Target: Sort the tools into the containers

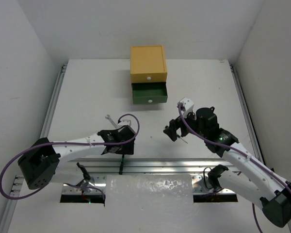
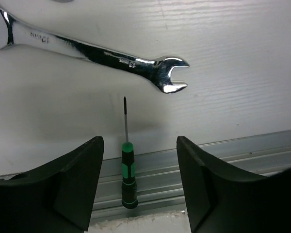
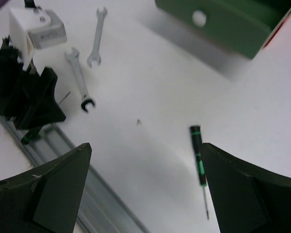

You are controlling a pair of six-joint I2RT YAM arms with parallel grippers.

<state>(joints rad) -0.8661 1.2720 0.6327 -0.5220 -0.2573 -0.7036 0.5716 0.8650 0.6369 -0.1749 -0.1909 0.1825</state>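
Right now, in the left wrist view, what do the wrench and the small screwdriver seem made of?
The wrench looks like polished, probably chrome-plated steel: mirror-bright, with sharp reflections and stamped markings. The screwdriver has a thin dark shaft, likely metal, and a black handle with green bands, matte like plastic or rubber; the view does not settle which.

Ahead of left claw, screwdriver and wrench; open table beyond.

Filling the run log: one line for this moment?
left gripper open, framing thin black-and-green screwdriver | right gripper open, near second black-and-green screwdriver | green drawer open
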